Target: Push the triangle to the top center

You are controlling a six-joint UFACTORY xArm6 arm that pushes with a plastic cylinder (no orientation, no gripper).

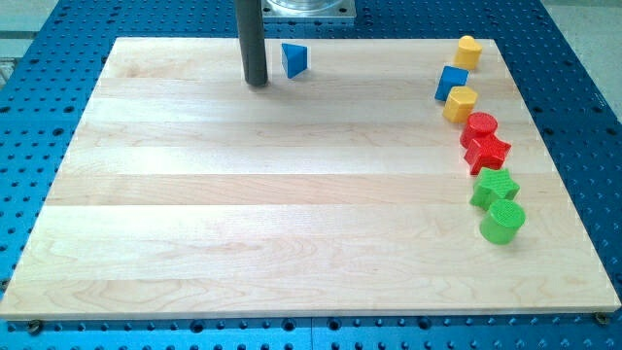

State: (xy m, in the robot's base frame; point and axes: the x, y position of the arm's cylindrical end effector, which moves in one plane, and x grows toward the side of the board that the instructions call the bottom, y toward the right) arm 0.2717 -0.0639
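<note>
The blue triangle (294,59) is found near the counter's (292,214) top centre, just right of my tip (257,84), apart from it. No jaws are carried by the tool. A further rightward push could carry the triangle off-centre.

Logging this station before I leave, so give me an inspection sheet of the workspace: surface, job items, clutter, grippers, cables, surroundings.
Surface: pale wooden board, flat, on a blue perforated table.
Job's things: blue triangle near the top edge, about centre.
Clutter: down the view's right side, yellow block, blue cube, second yellow block, red cylinder, red star, green block, green cylinder.
Grippers: none; my tip rests just left of the triangle, with a small gap.
Cables: nothing seen.
Surroundings: metal mount at the view's top.
</note>
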